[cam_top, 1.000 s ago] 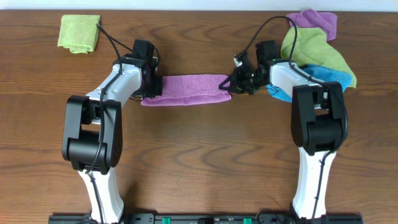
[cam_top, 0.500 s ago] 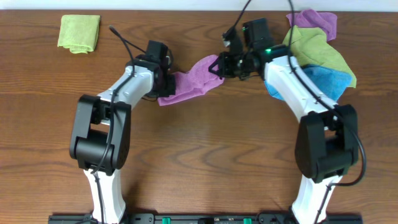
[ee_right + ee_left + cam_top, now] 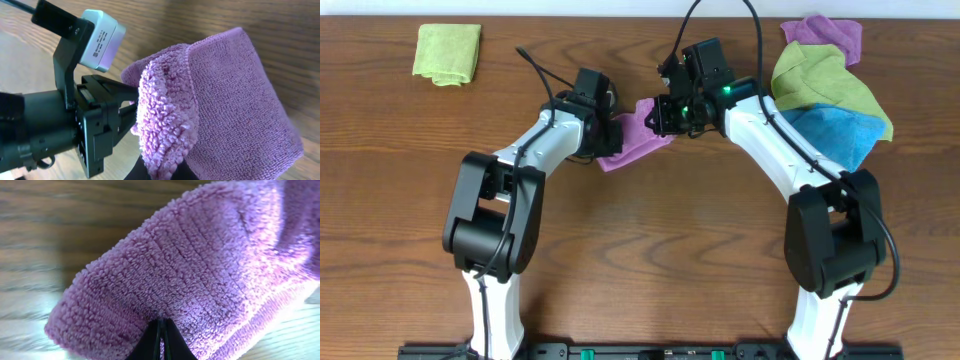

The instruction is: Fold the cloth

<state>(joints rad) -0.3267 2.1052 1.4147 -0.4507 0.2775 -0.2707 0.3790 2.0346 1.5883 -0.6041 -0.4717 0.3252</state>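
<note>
The purple cloth (image 3: 633, 137) lies bunched on the wooden table between my two grippers. My left gripper (image 3: 604, 142) is shut on its left end; the left wrist view shows the closed fingertips (image 3: 160, 330) pinching the purple cloth (image 3: 200, 270). My right gripper (image 3: 660, 113) is shut on the cloth's right end and holds it raised and carried over toward the left one. In the right wrist view the purple cloth (image 3: 225, 100) hangs folded from the jaws (image 3: 167, 170), with the left gripper (image 3: 100, 120) right beside it.
A folded green cloth (image 3: 448, 52) lies at the far left of the table (image 3: 640, 250). A pile of purple, green and blue cloths (image 3: 830, 85) sits at the far right, just behind my right arm.
My right gripper has carried the cloth's right end up and leftward toward the left gripper. The left gripper has shifted right with its end. The cloth went from a flat strip to a folded bunch.
</note>
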